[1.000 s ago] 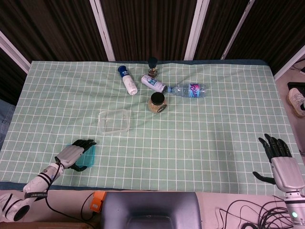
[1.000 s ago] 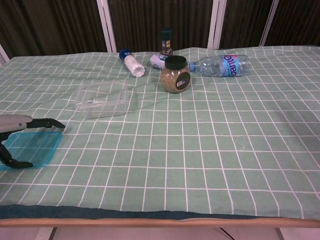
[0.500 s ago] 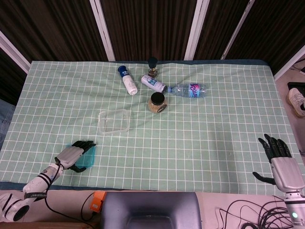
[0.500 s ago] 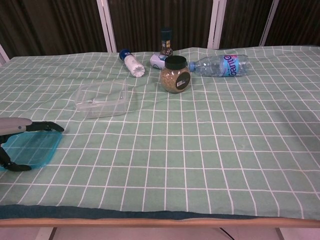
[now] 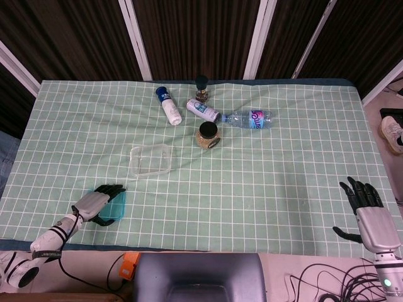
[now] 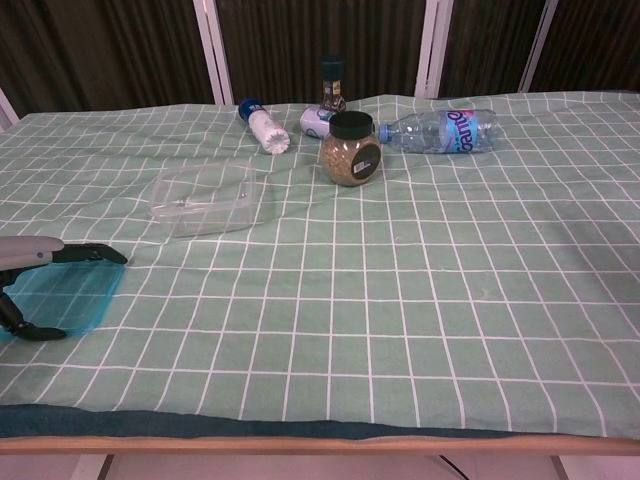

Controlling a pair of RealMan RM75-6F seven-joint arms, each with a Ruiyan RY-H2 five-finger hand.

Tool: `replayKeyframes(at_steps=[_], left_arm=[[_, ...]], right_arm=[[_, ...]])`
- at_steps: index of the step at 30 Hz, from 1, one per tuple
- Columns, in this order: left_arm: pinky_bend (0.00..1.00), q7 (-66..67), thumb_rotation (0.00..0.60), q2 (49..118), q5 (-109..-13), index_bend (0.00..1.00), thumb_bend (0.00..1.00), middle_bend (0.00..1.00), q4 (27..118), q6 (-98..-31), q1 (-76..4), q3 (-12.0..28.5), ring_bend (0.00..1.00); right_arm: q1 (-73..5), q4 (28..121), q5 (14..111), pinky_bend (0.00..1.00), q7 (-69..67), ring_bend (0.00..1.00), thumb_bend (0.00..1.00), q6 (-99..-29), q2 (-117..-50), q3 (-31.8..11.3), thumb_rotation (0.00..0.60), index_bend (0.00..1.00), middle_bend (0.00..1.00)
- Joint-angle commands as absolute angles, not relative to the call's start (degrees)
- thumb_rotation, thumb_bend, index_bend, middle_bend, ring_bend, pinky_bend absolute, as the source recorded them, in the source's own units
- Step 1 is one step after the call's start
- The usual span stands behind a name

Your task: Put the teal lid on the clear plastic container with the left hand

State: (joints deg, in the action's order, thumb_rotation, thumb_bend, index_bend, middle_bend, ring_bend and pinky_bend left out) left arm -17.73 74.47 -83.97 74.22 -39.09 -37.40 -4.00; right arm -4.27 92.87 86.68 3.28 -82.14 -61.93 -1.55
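Observation:
The teal lid (image 5: 118, 207) (image 6: 62, 297) lies flat on the checked cloth near the table's front left edge. My left hand (image 5: 92, 203) (image 6: 30, 254) reaches over it from the left. Its dark fingers (image 6: 92, 254) stretch along the lid's far edge and its thumb sits at the near edge, spread apart. I cannot see a firm grip. The clear plastic container (image 5: 151, 160) (image 6: 203, 198) stands open, further back and to the right of the lid. My right hand (image 5: 370, 211) rests at the front right edge with its fingers spread and nothing in it.
Behind the container stand a jar of grains with a black lid (image 5: 207, 134) (image 6: 350, 148), a lying water bottle (image 5: 249, 117) (image 6: 441, 130), two lying white bottles (image 5: 169, 106) (image 5: 203, 110) and a dark grinder (image 5: 201, 87). Cables hang by the front edge.
My left hand has slid slightly back towards the front left edge; the lid stays about where it was. The right hand has barely moved.

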Motion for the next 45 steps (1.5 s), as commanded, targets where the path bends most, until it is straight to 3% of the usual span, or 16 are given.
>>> replayKeyframes(at_steps=[1, 6, 11, 17, 27, 45], left_arm=[[0.0, -18.2, 0.6, 74.5, -83.7, 0.0, 0.24, 0.0, 73.8, -38.6, -37.5, -4.2, 0.0], [0.03, -18.1, 0.6, 74.2, -83.6, 0.0, 0.24, 0.0, 73.8, -38.2, -37.8, -4.3, 0.01], [0.32, -16.8, 0.6, 74.3, -83.2, 0.0, 0.22, 0.01, 74.1, -39.2, -37.1, -4.5, 0.28], [0.56, -15.7, 0.6, 75.0, -82.3, 0.02, 0.23, 0.22, 73.8, -40.3, -36.3, -4.3, 0.53], [0.81, -16.7, 0.6, 75.7, -83.8, 0.27, 0.26, 0.53, 73.4, -45.8, -34.4, -3.6, 0.81], [0.89, -17.7, 0.6, 71.7, -85.3, 0.31, 0.27, 0.56, 77.4, -51.0, -33.5, -2.3, 0.9]], right_arm=[[-4.2, 92.8, 86.7, 0.0, 3.3, 0.0, 0.2, -82.1, -61.9, -1.5, 0.6, 0.0, 0.0], [-4.3, 93.0, 86.7, 0.0, 3.5, 0.0, 0.2, -82.0, -61.9, -1.5, 0.6, 0.0, 0.0], [-4.3, 92.9, 86.8, 0.0, 3.3, 0.0, 0.2, -82.0, -61.9, -1.4, 0.6, 0.0, 0.0], [-4.2, 93.0, 86.9, 0.0, 3.0, 0.0, 0.2, -82.1, -61.7, -1.3, 0.6, 0.0, 0.0], [-4.1, 93.0, 87.0, 0.0, 2.7, 0.0, 0.2, -82.3, -61.6, -1.3, 0.6, 0.0, 0.0], [-4.2, 92.9, 87.3, 0.0, 2.8, 0.0, 0.2, -82.1, -61.7, -1.0, 0.6, 0.0, 0.0]])
